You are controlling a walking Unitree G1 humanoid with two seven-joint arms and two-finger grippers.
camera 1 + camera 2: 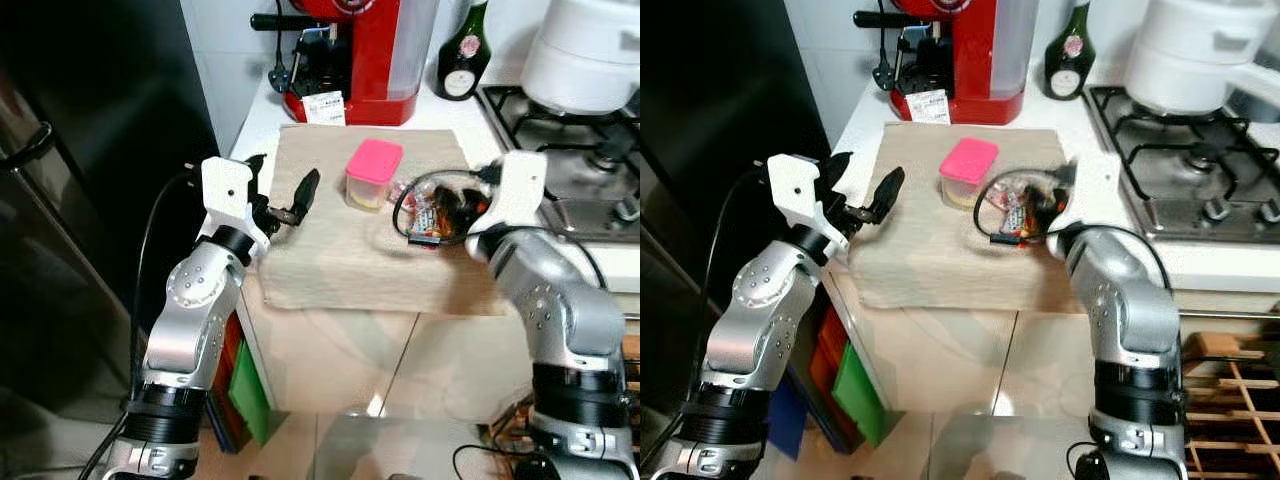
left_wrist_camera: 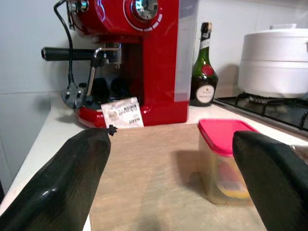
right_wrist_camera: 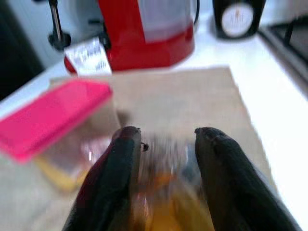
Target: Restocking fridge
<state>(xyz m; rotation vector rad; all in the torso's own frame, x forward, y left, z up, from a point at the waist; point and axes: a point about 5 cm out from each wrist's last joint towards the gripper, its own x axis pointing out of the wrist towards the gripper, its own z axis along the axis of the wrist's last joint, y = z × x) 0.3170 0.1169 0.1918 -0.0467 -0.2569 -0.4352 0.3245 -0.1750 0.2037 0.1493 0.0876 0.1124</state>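
A clear tub with a pink lid stands on a tan mat on the white counter. Right of it lies a clear packet with orange and red contents. My right gripper is at that packet; the right wrist view, blurred, shows the packet between the two black fingers, which stand apart. My left gripper hovers open over the mat's left edge, pointing toward the coffee machine, a hand's width from the tub. The black fridge stands to the left, door closed.
A red coffee machine and a green bottle stand behind the mat. A white pot sits on the gas hob at right. Coloured boxes stand under the counter by my left arm.
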